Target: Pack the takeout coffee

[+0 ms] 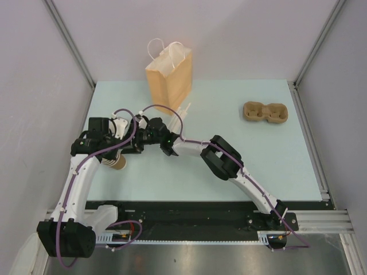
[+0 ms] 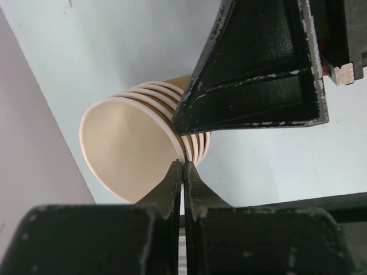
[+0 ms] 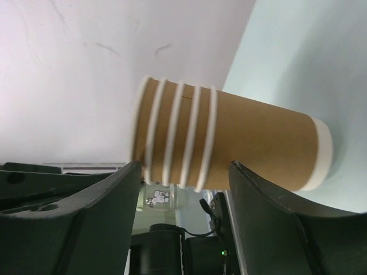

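Left wrist view: my left gripper [image 2: 183, 165] is closed, with only a hairline between the fingers. The rim of the front cup in the stack of paper cups [image 2: 126, 143] runs straight into that seam, so I read it as a pinch on that rim. The stack shows me its cream inside, with several nested rims behind it. A broad black finger [image 2: 252, 69] from my other arm covers the stack's far side. I cannot tell whether it touches the paper. My own fingers hide the lower edge of the stack.

Right wrist view: my right gripper [image 3: 183, 166] stands wide open. The stack lies crosswise just past the tips, brown wall and white rims in full view. Its lower edge passes behind both tips, so contact is unclear. Through the gap below it sits a small clear thing [image 3: 157, 197] with a printed figure, too small to name.

Top view: both wrists crowd together over the left part of the table [image 1: 258, 166], hiding most of the stack. A paper bag [image 1: 169, 77] stands upright at the back and a cup carrier [image 1: 265, 112] lies to the right, well apart. The takeout coffee, a lidded cup, I cannot find in any view.
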Tool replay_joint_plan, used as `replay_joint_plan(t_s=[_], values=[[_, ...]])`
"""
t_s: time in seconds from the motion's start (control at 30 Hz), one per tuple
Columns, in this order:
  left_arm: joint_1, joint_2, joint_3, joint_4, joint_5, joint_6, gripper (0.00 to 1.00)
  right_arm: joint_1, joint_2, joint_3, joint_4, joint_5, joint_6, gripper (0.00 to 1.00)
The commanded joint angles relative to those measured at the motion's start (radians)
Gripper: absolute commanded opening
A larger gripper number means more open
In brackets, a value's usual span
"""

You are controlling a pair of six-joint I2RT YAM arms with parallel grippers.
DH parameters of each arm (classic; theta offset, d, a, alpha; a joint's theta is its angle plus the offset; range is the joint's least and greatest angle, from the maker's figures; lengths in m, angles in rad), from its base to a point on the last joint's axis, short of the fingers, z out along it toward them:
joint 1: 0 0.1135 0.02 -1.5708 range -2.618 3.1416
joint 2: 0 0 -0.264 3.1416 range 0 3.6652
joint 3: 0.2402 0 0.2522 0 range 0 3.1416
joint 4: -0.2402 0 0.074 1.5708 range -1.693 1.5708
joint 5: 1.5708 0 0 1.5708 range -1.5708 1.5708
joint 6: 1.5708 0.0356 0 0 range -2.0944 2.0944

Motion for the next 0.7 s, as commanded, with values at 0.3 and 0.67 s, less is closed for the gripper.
replay_joint_plan(t_s=[0.3, 0.67], values=[[-0.006, 0.008, 0.021, 0.017, 0.016, -0.013, 0.00, 0.007, -0.002, -0.013, 0.168, -0.026, 0.054, 0.67], [-0.006, 0.000, 0.018, 0.014, 0.018, -0.016, 0.00, 0.016, 0.007, 0.025, 0.036, -0.004, -0.026, 0.61]])
